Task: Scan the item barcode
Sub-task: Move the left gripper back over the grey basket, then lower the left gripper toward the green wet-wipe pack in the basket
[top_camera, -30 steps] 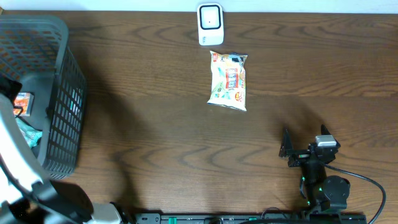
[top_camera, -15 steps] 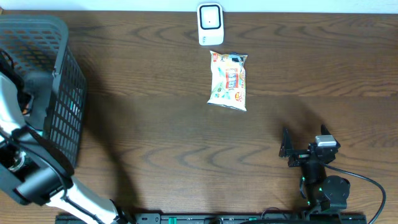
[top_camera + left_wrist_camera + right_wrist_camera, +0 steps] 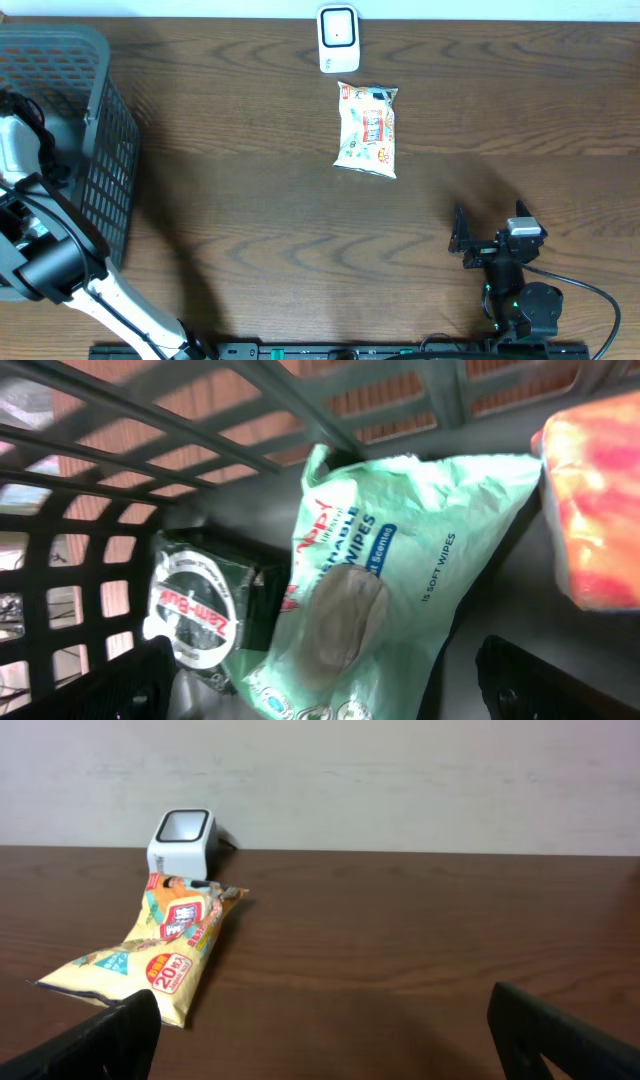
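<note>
Left wrist view puts the left tool (image 3: pixel 335 690) down inside the basket (image 3: pixel 300 400), jaws spread wide and holding nothing, its two dark fingers at the bottom corners of the frame. Straight ahead between them lies the pale green wipes pack (image 3: pixel 400 560). It leans against the basket wall, its long axis running up and to the right away from the tool, so the jaws flank its lower end across its width. A dark Zam-Buk packet (image 3: pixel 195 615) sits just beside it on the left and an orange pack (image 3: pixel 600 500) on the right.

I judge the wipes pack to be the item for pickup. The left arm is the nearer one. The right tool (image 3: pixel 325 1040), also wide open and empty, hangs well apart, facing the snack bag (image 3: pixel 368 130) that lies just beside the scanner (image 3: pixel 338 38) at the far edge of the tabletop (image 3: pixel 250 200).
</note>
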### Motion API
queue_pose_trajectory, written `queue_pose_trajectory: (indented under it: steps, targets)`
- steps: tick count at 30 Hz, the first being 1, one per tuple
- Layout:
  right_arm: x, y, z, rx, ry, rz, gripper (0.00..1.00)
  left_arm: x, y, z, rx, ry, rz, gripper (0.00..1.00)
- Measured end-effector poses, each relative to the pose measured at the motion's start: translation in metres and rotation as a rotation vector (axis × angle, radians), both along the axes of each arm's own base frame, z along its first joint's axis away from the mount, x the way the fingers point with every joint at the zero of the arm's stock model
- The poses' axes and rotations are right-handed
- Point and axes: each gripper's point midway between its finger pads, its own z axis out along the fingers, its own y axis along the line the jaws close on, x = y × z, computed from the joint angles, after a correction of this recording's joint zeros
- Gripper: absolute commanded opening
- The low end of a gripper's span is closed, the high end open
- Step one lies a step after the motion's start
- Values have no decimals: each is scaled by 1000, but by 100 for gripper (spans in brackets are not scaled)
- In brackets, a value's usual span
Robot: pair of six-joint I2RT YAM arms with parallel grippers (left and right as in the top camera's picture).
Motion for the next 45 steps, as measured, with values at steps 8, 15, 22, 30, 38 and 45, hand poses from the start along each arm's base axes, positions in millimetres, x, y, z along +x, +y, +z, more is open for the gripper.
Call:
queue_pose_trajectory:
  steps: [8,15,22,30,38,45]
  targets:
    - [0,0,0,0,0,0,99,-1,-1,-17,-26,31,-4,84]
    - [0,0,0,0,0,0,99,-4,-4,-24,-34,37,-4,66]
    - [0,0,0,0,0,0,99,-4,-4,-27,-31,34,-4,45]
    - [0,0,0,0,0,0,99,-9,-4,-30,-17,54,-7,7]
    - [0,0,0,0,0,0,99,-5,-7,-17,-22,3,-4,7]
    - [0,0,0,0,0,0,99,11,-13,55,26,-236,-19,7]
